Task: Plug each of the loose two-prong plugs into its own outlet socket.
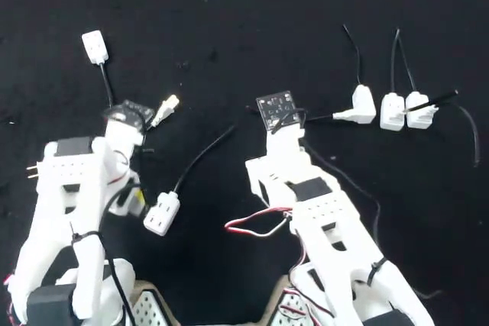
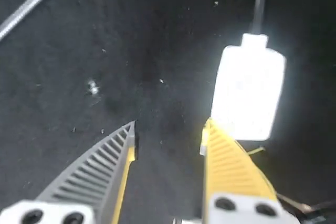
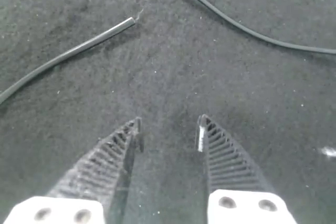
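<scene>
My left pincer hangs open and empty, with a white outlet socket just beside its yellow finger, likely lined up for a grab. The socket lies flat on the black worktop, boxy, with its cord trailing away. My right pincer gapes empty too, near two cord ends.

A: White connector pieces on cords, count?
B: Seven. Two at 10 o'clock: outer piece, cream-tipped piece. One at 9: pronged piece. One at 8: near piece. Three between 2 and 3: angled piece, middle piece, end piece.
A: Arms?
B: Two: left arm, right arm.
</scene>
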Robot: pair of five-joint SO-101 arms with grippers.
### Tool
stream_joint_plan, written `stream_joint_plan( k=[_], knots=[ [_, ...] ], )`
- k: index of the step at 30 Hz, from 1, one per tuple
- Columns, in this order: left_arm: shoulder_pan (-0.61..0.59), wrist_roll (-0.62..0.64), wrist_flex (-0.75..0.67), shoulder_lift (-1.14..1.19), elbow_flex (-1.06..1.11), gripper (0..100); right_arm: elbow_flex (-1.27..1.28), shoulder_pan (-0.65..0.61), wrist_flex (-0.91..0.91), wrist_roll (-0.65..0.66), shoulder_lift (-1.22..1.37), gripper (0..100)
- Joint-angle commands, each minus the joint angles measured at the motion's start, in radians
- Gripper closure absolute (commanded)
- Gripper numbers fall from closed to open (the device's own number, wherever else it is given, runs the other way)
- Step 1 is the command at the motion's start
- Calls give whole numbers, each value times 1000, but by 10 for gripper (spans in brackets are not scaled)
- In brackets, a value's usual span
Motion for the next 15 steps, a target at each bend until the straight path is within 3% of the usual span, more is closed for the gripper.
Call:
stream_joint_plan(
  k=[1, 5, 10, 15],
  knots=[
    [-13, 0, -164, -12, 76, 798, -48, 14, -11, -2, -33, 832],
    [28, 84, -222, -12, 125, 798, -51, 14, -2, -2, -33, 832],
    [171, 101, -84, -12, 101, 798, -59, 34, 0, -3, -35, 832],
    [325, 164, -29, -12, 61, 798, -84, 150, -5, -28, -35, 832]
  ],
)
